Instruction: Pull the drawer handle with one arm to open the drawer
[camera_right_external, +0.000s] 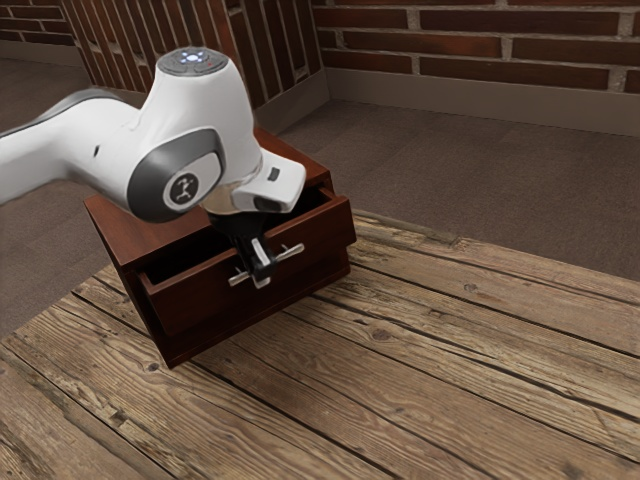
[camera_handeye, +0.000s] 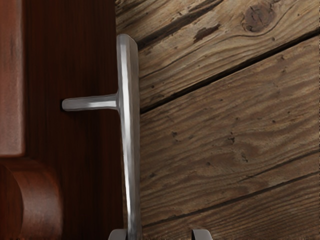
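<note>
A dark red-brown wooden cabinet (camera_right_external: 118, 228) stands on the plank table (camera_right_external: 450, 380). Its drawer (camera_right_external: 200, 300) is slid partly out, with a dark gap showing behind the drawer front. A silver bar handle (camera_right_external: 270, 256) sits on that front. My black gripper (camera_right_external: 260, 268) hangs down over the handle's middle, the fingers straddling the bar. In the wrist view the handle (camera_handeye: 127, 130) runs along the drawer front (camera_handeye: 75, 75) and lies against one fingertip. The other fingertip (camera_handeye: 201, 234) stands well apart from it, so the gripper (camera_handeye: 159, 234) is open.
The weathered table stretches out in front of the drawer toward the exterior view's right and front. A brick wall (camera_right_external: 480, 40) and carpeted floor (camera_right_external: 470, 170) lie beyond the table's far edge.
</note>
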